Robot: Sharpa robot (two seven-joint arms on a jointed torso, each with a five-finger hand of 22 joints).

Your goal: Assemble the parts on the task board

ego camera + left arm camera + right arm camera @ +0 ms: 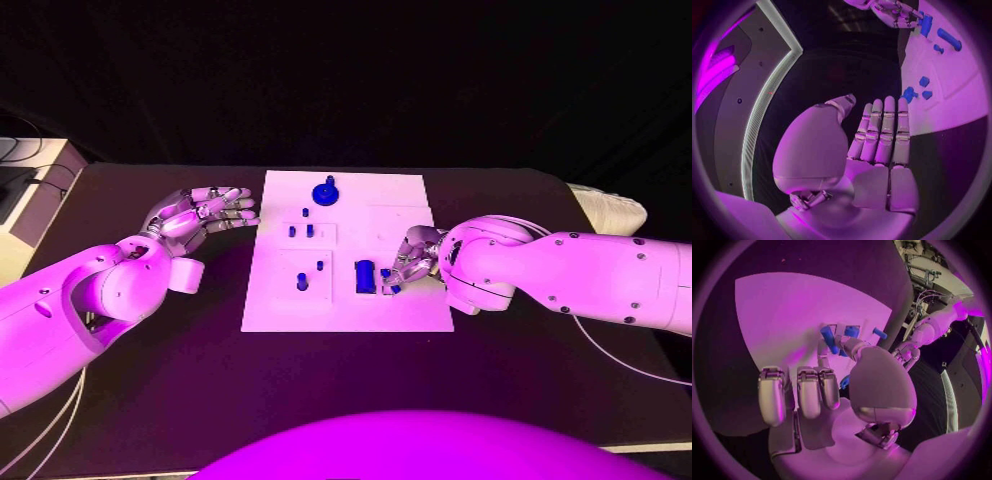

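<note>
Right hand (pixel 415 262) pinches a small blue part (pixel 391 289) at the task board (pixel 346 310) near 4 o'clock; likely light, rigid, slick, so grip its sides. Left hand (pixel 202 213) holds nothing, fingers loosely apart.

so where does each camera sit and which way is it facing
Head view: on the robot's head, looking down at the board; both arms come in, left hand, right hand.
Left wrist view: behind the left hand, facing across the table to the board.
Right wrist view: behind the right hand, facing the board.
All three share the board and its blue parts.
</note>
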